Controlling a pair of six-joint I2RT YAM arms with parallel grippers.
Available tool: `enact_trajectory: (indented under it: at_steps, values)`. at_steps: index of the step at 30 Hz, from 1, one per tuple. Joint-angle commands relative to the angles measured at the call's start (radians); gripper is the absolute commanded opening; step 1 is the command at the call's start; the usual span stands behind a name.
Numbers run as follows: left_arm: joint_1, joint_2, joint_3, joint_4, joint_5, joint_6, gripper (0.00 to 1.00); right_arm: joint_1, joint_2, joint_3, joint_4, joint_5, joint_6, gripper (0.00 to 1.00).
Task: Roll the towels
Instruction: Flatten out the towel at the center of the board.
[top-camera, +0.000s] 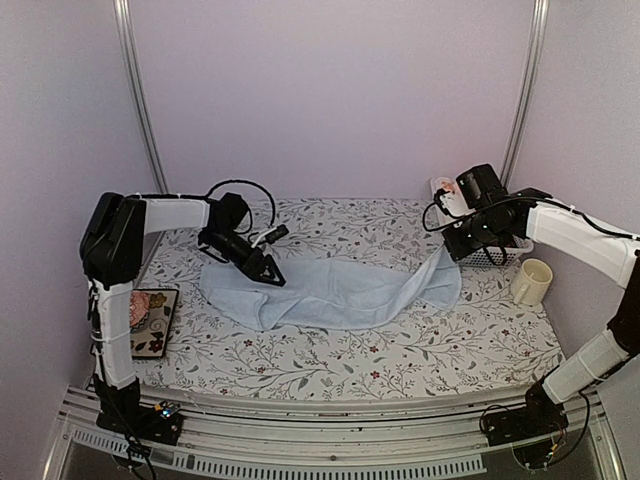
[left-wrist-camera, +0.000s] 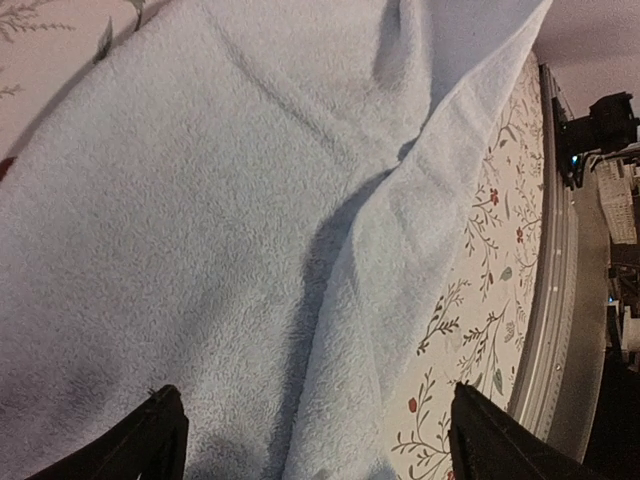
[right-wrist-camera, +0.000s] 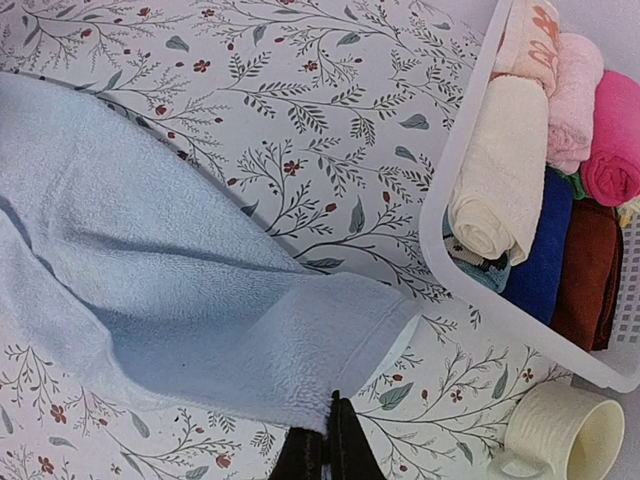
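The light blue towel (top-camera: 330, 290) lies spread and rumpled across the middle of the floral table. My left gripper (top-camera: 268, 270) hovers just over its left part, jaws wide open, with a fold of towel (left-wrist-camera: 300, 250) between the fingertips (left-wrist-camera: 150, 440). My right gripper (top-camera: 455, 248) is shut on the towel's right corner (right-wrist-camera: 310, 370) and holds it lifted off the table. A cream towel (right-wrist-camera: 495, 170) lies rolled in the white basket (right-wrist-camera: 450, 270).
The basket (top-camera: 500, 252) at the right rear also holds rolled pink, hot-pink, dark blue and maroon cloths. A cream mug (top-camera: 532, 281) stands beside it (right-wrist-camera: 560, 435). A patterned card (top-camera: 152, 320) lies at the left edge. The metal rail (left-wrist-camera: 555, 300) runs along the table's front.
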Motion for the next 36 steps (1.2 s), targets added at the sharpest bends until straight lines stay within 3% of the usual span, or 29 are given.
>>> enact_trajectory:
  at_steps: [1, 16, 26, 36]
  values:
    - [0.037, 0.013, 0.028, -0.094, 0.065, 0.109, 0.89, 0.008, -0.008, 0.036, -0.018, -0.026, -0.002, 0.02]
    - [0.063, 0.052, -0.015, -0.139, 0.122, 0.165, 0.79, 0.024, 0.013, 0.041, -0.021, -0.048, -0.006, 0.02]
    - [0.024, 0.030, -0.076, -0.133, 0.061, 0.143, 0.75, 0.030, 0.002, 0.021, -0.019, -0.046, 0.003, 0.03]
    - [0.025, -0.013, -0.116, -0.114, 0.052, 0.136, 0.62, 0.041, -0.009, 0.009, -0.021, -0.052, 0.013, 0.02]
